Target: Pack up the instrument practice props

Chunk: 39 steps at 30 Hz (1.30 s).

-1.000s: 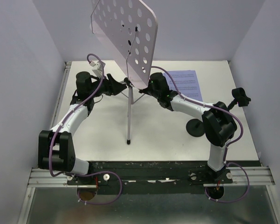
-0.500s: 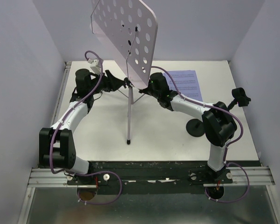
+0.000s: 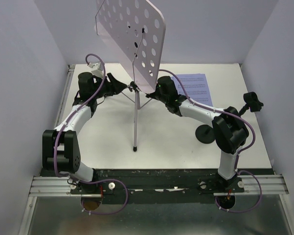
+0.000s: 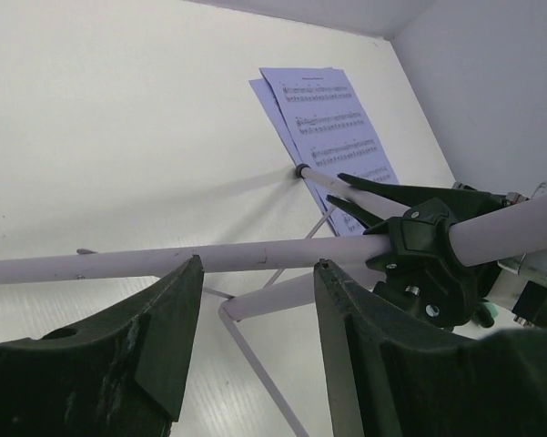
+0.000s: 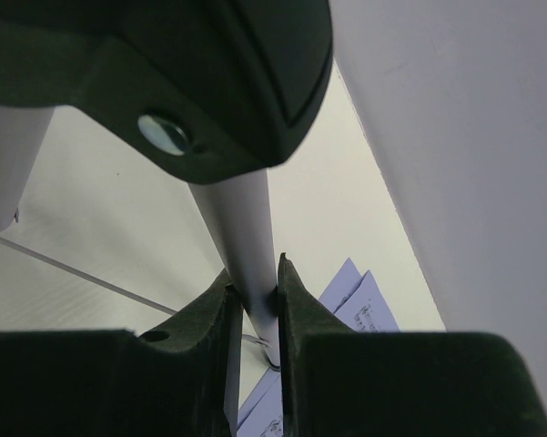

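Observation:
The silver tripod pole (image 3: 135,122) stands mid-table and carries the lilac perforated plate (image 3: 132,32). My right gripper (image 3: 154,91) is shut on one tripod leg (image 5: 248,255), which runs between its jaws. My left gripper (image 3: 123,86) is open beside the tripod's black hub (image 4: 428,264), its jaws apart just under another leg (image 4: 164,262) without touching it. Lilac-blue sheet-music pages (image 3: 194,87) lie at the back right and also show in the left wrist view (image 4: 332,127). A black round-based clip holder (image 3: 204,133) stands right of centre. Another black clip (image 3: 252,102) is at the right edge.
Grey walls enclose the table on the left, back and right. The metal rail (image 3: 156,185) runs along the near edge. Purple cables loop over both arms. The tripod's thin wire braces (image 4: 264,382) spread low over the tabletop.
My left arm has drawn its gripper slightly back from the tripod hub. The right arm and the tripod have stayed put.

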Motion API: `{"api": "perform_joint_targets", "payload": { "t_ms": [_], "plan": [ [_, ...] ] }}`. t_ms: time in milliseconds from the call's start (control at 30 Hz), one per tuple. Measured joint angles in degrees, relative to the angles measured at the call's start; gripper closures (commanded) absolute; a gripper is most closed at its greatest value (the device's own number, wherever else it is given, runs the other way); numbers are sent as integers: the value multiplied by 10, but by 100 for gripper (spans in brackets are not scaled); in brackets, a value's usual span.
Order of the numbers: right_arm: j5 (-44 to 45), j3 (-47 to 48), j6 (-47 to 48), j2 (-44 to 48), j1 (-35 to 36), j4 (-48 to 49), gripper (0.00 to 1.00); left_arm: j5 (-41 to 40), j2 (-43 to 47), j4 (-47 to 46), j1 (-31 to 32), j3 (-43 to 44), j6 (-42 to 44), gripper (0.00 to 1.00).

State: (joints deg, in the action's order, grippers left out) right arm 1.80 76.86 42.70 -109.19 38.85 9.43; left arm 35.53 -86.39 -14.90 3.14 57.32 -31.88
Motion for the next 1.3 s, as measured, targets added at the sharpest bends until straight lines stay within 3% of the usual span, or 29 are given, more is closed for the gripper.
{"api": "perform_joint_targets", "payload": {
  "t_ms": [800,1300],
  "plan": [
    [0,2,0,0,0,-3,100,31,20,-46,0,-62,-23,38],
    [0,2,0,0,0,-3,100,93,39,-16,8,-43,70,38]
  ]
}}
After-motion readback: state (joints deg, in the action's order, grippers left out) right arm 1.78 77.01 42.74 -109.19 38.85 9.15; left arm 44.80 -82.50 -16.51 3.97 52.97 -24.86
